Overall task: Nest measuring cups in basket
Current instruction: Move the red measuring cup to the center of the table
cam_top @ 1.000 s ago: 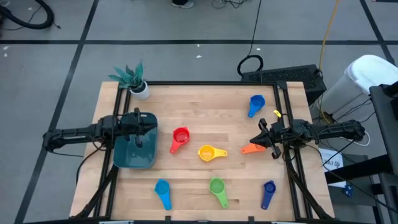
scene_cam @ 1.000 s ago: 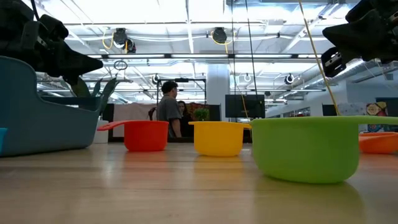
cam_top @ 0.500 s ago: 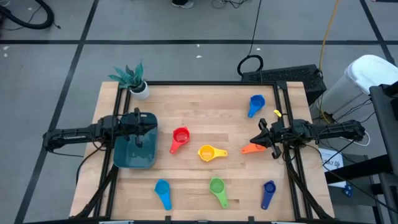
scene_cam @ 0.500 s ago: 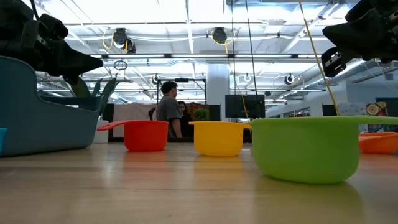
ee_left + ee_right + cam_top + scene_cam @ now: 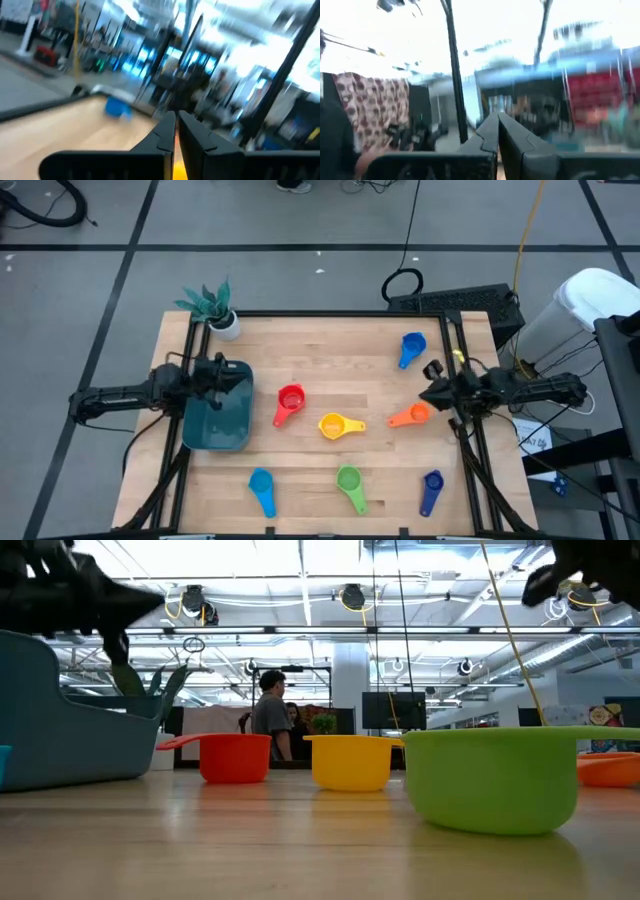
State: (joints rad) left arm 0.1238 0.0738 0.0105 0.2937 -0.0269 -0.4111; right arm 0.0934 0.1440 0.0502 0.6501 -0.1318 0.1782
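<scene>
On worktop (image 5: 330, 470): basket (image 5: 215, 425) at left side, left tool (image 5: 228, 376) over its far rim, fingers pressed together, empty. Right tool (image 5: 437, 393) near right edge, well above orange cup (image 5: 409, 416), fingers together, holding nothing. Red cup (image 5: 290, 401), yellow cup (image 5: 335, 425), green cup (image 5: 349, 482) loose mid-worktop, apart from basket.

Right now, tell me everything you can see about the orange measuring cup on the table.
The orange measuring cup is a small plastic scoop with a round bowl and a short flat handle. It lies flat on the wooden table, right of the yellow cup, with its bowl towards the right gripper. That gripper is well above it with fingers shut, not holding it. In the low view only its edge shows, behind the green cup.
</scene>
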